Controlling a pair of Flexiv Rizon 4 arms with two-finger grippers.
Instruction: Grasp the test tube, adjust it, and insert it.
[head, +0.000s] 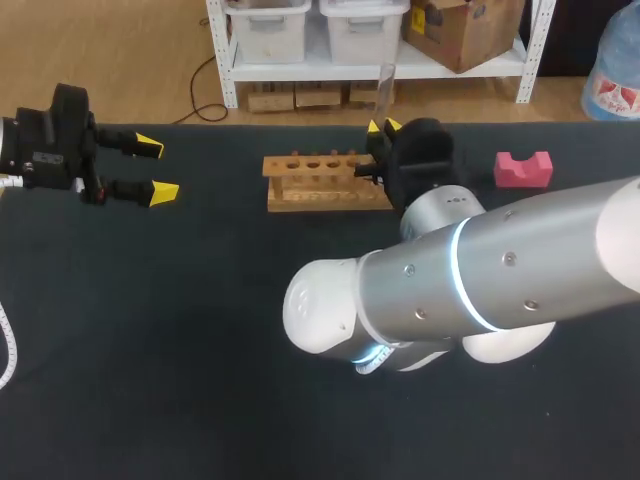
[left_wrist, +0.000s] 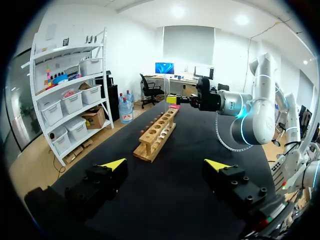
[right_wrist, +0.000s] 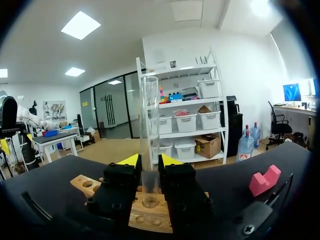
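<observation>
Now my right fingers grip the test tube near its base, holding it upright over the wooden rack's right end, presumably to drop it straight in, while my left fingers hang open, well apart above the desk.

The test tube is clear and glossy. The rack is smooth bare wood. The surface is matt black. The right arm has a satin silver shell and glossy white joints. The left claw and right claw look like matt black plastic.
</observation>
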